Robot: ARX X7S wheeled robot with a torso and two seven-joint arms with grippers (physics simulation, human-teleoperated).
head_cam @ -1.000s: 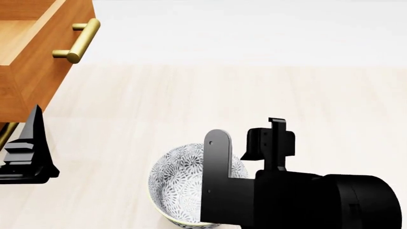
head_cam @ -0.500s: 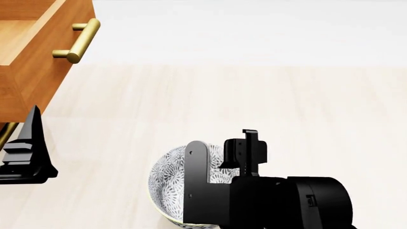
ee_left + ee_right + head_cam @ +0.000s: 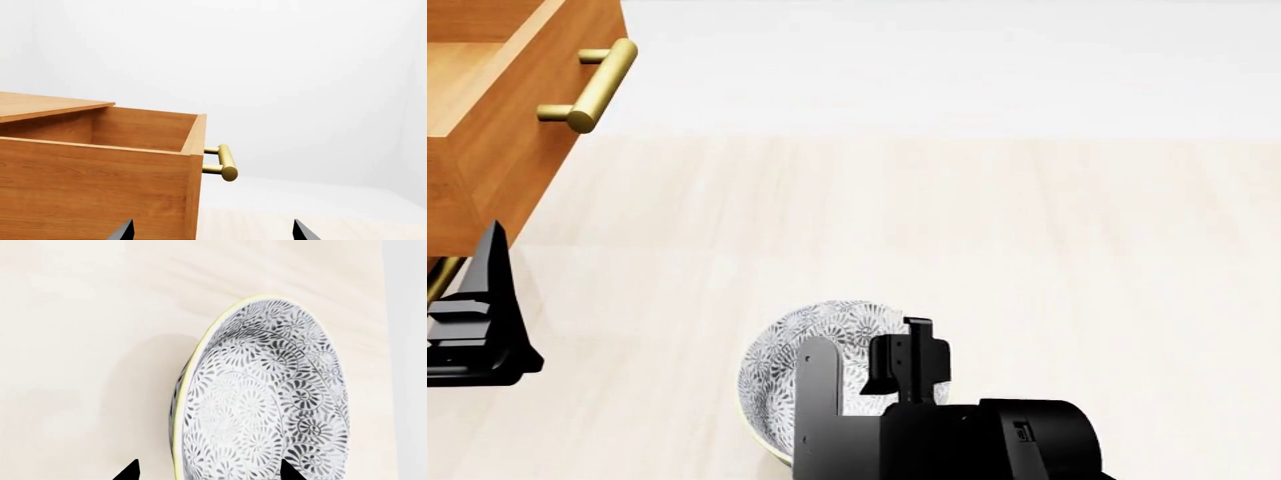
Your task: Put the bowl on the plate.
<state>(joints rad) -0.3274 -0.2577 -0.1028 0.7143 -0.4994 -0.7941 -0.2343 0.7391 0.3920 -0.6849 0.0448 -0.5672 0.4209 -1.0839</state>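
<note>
The bowl point(image 3: 807, 350), grey-and-white floral with a pale yellow rim point(image 3: 193, 365), stands on the light wooden surface near the front edge of the head view. My right gripper point(image 3: 865, 378) is over it and open. In the right wrist view the right gripper point(image 3: 210, 474) straddles the bowl's point(image 3: 267, 400) rim: one fingertip lies outside the wall, the other over the inside. My left gripper point(image 3: 481, 300) is at the far left, open and empty, and the left wrist view also shows this left gripper point(image 3: 212, 235) wide apart. The plate is out of view.
An open wooden drawer point(image 3: 494, 120) with a brass bar handle point(image 3: 594, 85) juts out at the upper left, close to my left gripper. The left wrist view looks at the same drawer point(image 3: 100, 170) and handle point(image 3: 225, 162). Pale tabletop point(image 3: 988, 220) stretches beyond the bowl.
My right gripper has moved left and back toward me, coming down over the bowl. The left gripper and the bowl have stayed put.
</note>
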